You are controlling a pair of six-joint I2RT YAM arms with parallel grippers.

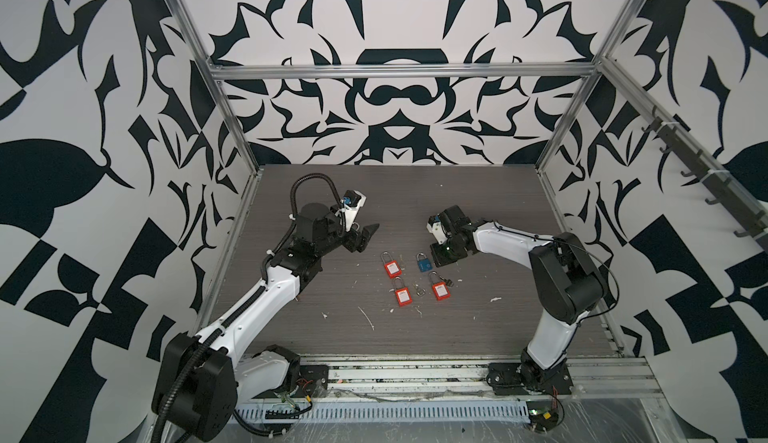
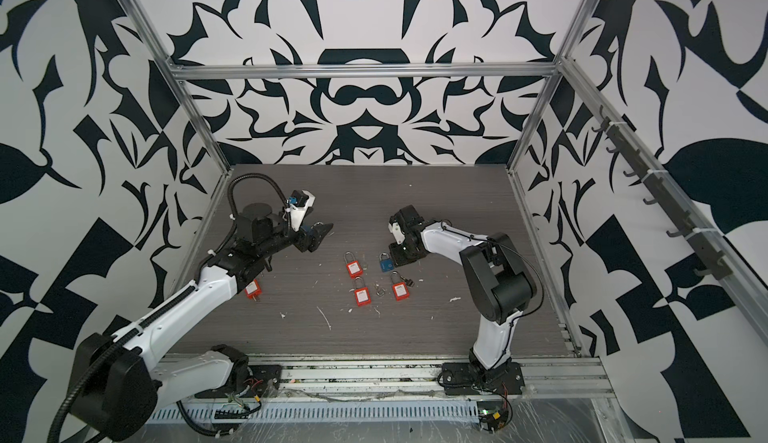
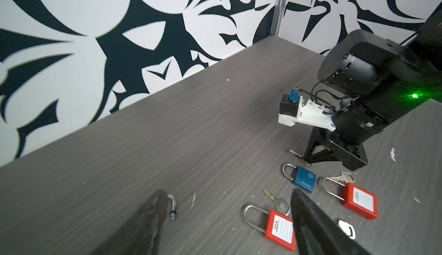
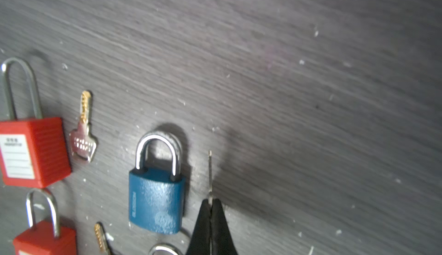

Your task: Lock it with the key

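Note:
A blue padlock [image 1: 423, 263] [image 4: 156, 198] lies flat on the table with its shackle down in the body. Just beside it, my right gripper [image 4: 210, 201] points down, shut on a thin key [image 4: 210, 175] seen edge-on, its blade sticking out past the fingertips. In the left wrist view that key [image 3: 296, 154] pokes out low over the table behind the blue padlock [image 3: 303, 182]. My left gripper [image 1: 365, 235] [image 3: 229, 192] hovers to the left of the locks, open and holding nothing.
Three red padlocks [image 1: 391, 266] [image 1: 402, 294] [image 1: 439, 288] lie round the blue one, with loose keys [image 4: 83, 131] [image 3: 277, 202] and a key ring [image 1: 417, 291]. Another red padlock [image 2: 252, 289] lies under the left forearm. A bare shackle [image 3: 172, 206] shows past a left finger.

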